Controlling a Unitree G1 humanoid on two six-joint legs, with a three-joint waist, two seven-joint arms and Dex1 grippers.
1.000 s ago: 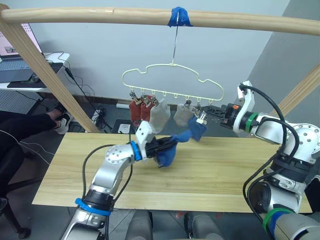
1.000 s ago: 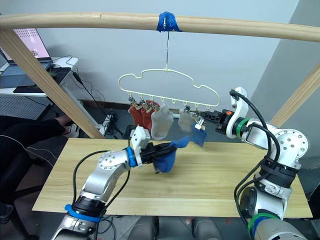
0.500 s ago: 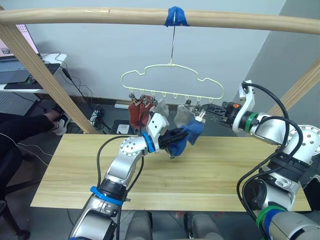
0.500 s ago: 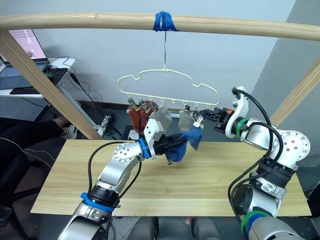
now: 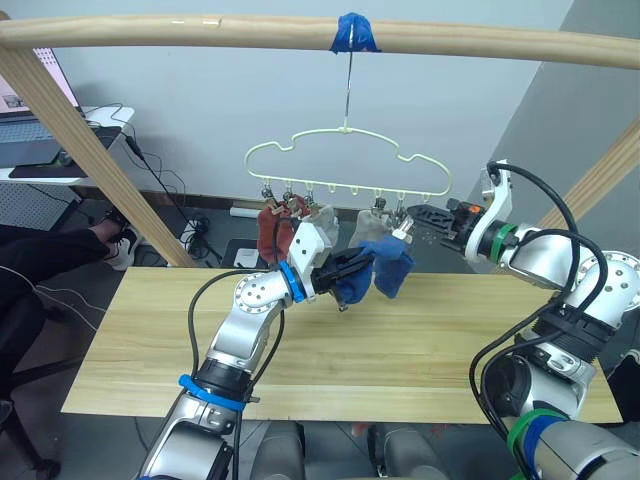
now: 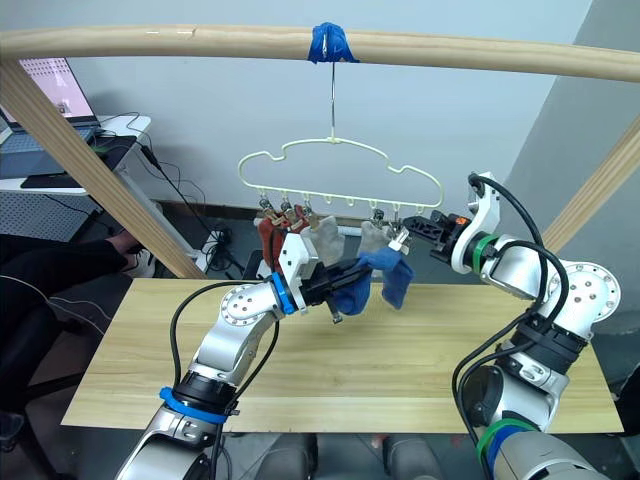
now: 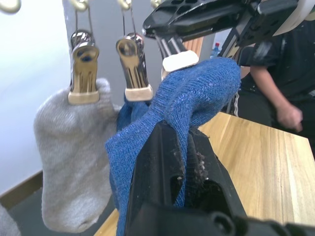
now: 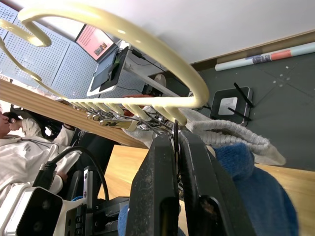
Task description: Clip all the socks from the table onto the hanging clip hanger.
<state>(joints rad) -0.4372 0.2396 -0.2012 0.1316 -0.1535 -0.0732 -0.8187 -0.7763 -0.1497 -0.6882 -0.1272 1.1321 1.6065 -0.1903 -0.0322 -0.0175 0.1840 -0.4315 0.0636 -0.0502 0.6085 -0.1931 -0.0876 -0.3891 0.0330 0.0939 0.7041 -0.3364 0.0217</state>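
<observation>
The pale gold clip hanger hangs from the pole by its long hook. On its clips hang two rust red socks, two light grey socks and one blue sock. My left gripper is shut on the other blue sock and holds its edge just under the end clip. My right gripper is shut on that clip, its fingers pinching the thin metal. The table lies bare below.
A thick wooden pole with blue tape carries the hanger, with slanted wooden posts at left and right. A person's legs show at far left beside a desk. A person is to the right of the table.
My left gripper has lifted the blue sock a little up and right to the hanger's end clip. My right gripper has stayed shut on that clip.
</observation>
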